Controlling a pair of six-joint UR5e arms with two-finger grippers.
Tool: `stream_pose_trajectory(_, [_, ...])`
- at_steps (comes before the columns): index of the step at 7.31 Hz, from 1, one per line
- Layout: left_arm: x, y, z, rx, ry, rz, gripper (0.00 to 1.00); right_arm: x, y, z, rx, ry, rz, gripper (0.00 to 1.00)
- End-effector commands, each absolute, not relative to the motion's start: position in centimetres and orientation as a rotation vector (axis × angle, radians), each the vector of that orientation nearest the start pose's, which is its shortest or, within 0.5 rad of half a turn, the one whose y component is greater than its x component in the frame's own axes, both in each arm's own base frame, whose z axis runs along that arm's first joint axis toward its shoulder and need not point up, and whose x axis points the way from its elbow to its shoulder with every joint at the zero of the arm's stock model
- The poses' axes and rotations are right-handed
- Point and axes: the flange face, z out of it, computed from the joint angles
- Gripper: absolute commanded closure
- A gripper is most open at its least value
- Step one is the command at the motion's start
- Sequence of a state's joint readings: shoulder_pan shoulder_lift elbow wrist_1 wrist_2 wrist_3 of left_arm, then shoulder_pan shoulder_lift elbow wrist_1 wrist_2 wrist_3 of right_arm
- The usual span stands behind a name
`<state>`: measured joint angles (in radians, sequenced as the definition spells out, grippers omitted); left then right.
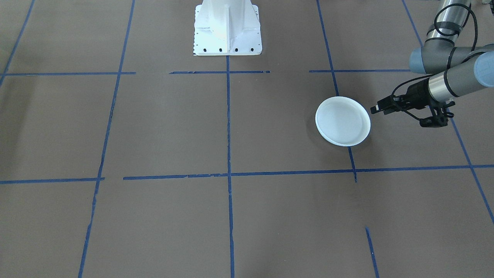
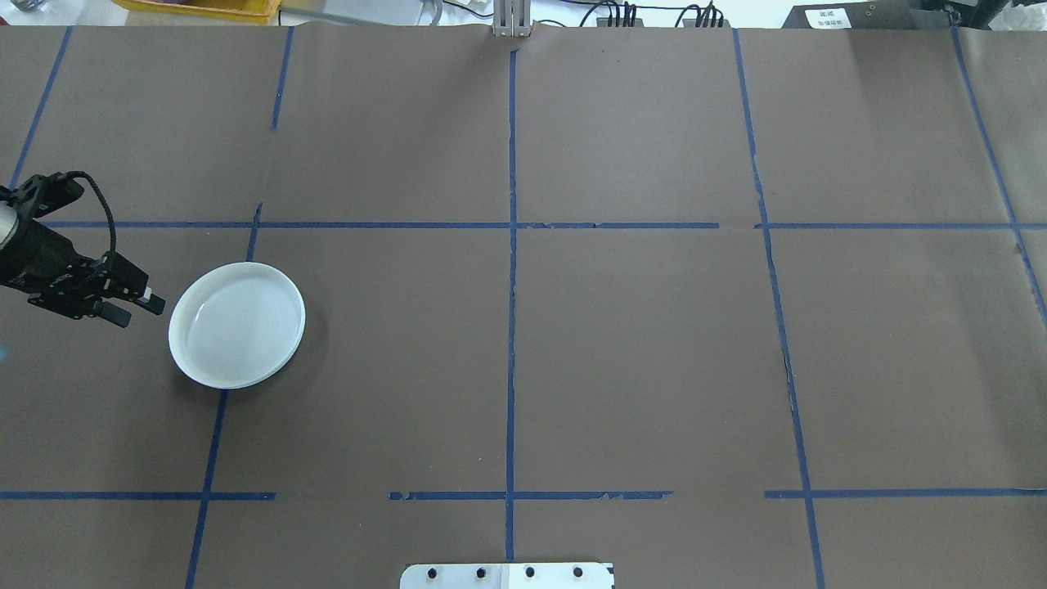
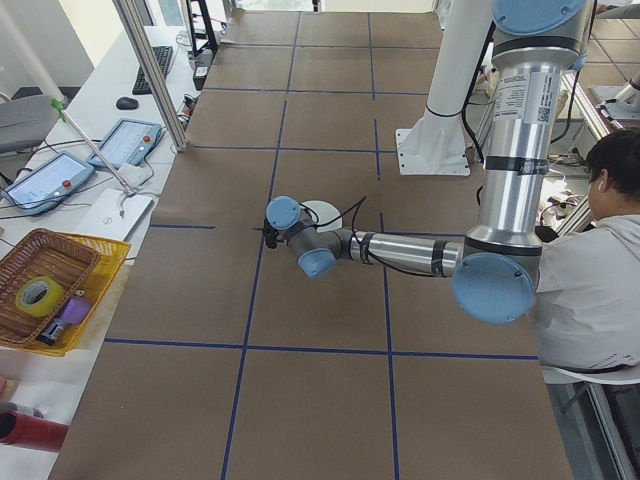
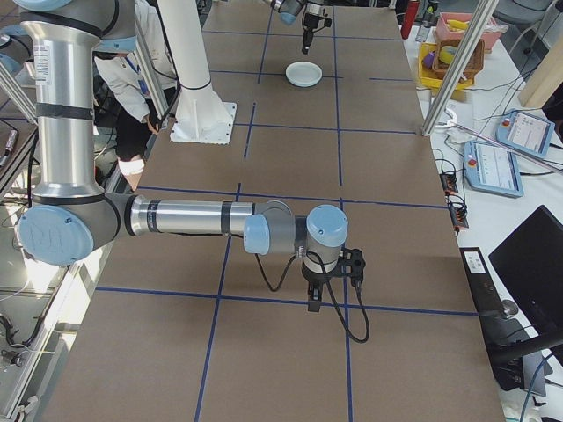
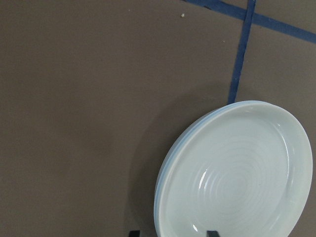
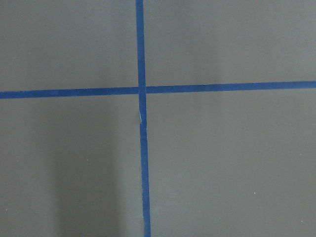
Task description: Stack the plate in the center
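Note:
A stack of pale plates (image 2: 237, 325) lies on the brown table at the robot's left side, on a blue tape line. It also shows in the front view as a plate stack (image 1: 342, 121). The top plate (image 5: 237, 177) has concentric ridges. A pale blue rim (image 5: 170, 158) of a plate shows under it. My left gripper (image 2: 139, 307) hovers just beside the stack's outer edge, open and empty. Its gripper (image 5: 173, 233) shows two separated tips at the wrist view's bottom edge. My right gripper (image 4: 315, 294) points down over bare table far from the stack; I cannot tell its state.
The white robot base (image 1: 227, 31) stands at the table's robot-side edge. Blue tape lines (image 2: 511, 286) grid the brown surface. A seated person (image 3: 600, 290) is beside the base. A basket on a yellow tray (image 3: 50, 285) and tablets (image 3: 125, 142) lie off the table.

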<state>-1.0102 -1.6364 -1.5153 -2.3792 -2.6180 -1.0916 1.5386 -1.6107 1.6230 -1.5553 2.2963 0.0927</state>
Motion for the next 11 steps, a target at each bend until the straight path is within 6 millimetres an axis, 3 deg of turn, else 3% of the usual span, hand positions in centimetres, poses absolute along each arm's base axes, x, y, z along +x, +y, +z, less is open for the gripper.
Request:
stream_pose_trajectory(1, [20.1,-48.4,54.9,-0.169,1.199,-0.103,0.0,5.2,-47.9,65.4,-0.018,-0.724,0.048,0.0])
stream_pose_trajectory(2, [18.4,-49.0,55.2,-0.097,1.195,-0.072,0.0,5.2,-47.9,65.4,-0.019,-0.724,0.049,0.0])
stream_pose_trajectory(3, [16.0,-49.0,57.1,-0.031,1.165,-0.05,0.0,5.2,-47.9,65.4,-0.019,-0.724,0.049,0.0])
stream_pose_trajectory(5, [12.3,-50.9,59.7,0.056,1.012,-0.009,0.0,5.2,-47.9,65.4,-0.019,-0.726,0.049,0.0])
stream_pose_trajectory(7, [4.6,-52.2,62.1,0.135,0.881,0.083,0.0,5.2,-47.9,65.4,-0.019,-0.724,0.049,0.0])
stream_pose_trajectory(8, [0.3,-52.2,63.3,0.141,0.833,0.102,0.0,5.2,-47.9,65.4,-0.019,-0.724,0.049,0.0])
stream_pose_trajectory(11, [-5.0,-50.6,64.7,0.113,0.819,0.136,0.0,5.2,-47.9,65.4,-0.019,-0.726,0.047,0.0])
